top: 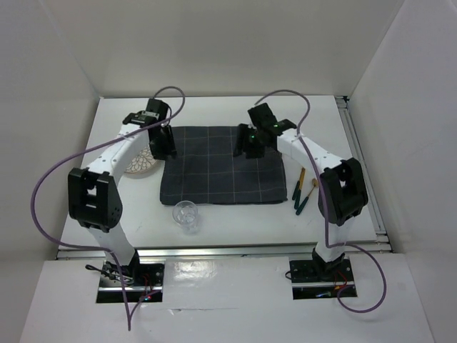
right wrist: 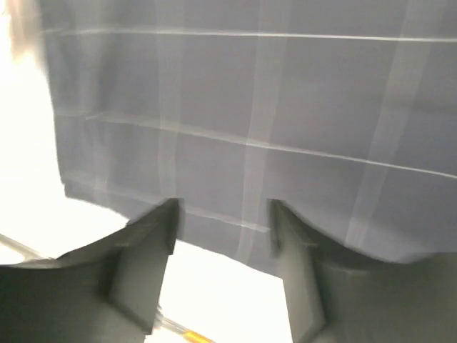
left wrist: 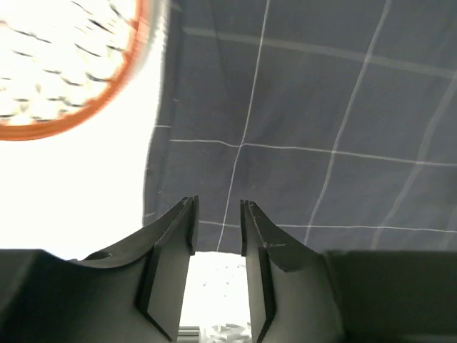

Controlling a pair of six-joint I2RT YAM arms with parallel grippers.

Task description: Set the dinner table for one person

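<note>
1. Looking down, we are seeing the dinner table [top: 214, 114] stretching from the arm bases to the far wall, with a dark checked cloth [top: 221, 168] lying flat at its middle
2. We are finding the left gripper [left wrist: 218, 214] hanging over the cloth's far left corner, its jaws standing partly apart and gripping nothing
3. We are finding the right gripper [right wrist: 223, 214] hanging over the cloth's far right part, jaws likewise parted and empty
4. We are noticing an orange-rimmed plate [top: 139, 166] lying just left of the cloth, a clear glass [top: 186, 214] standing by its near left corner, and green-handled cutlery [top: 300, 193] lying to its right
</note>
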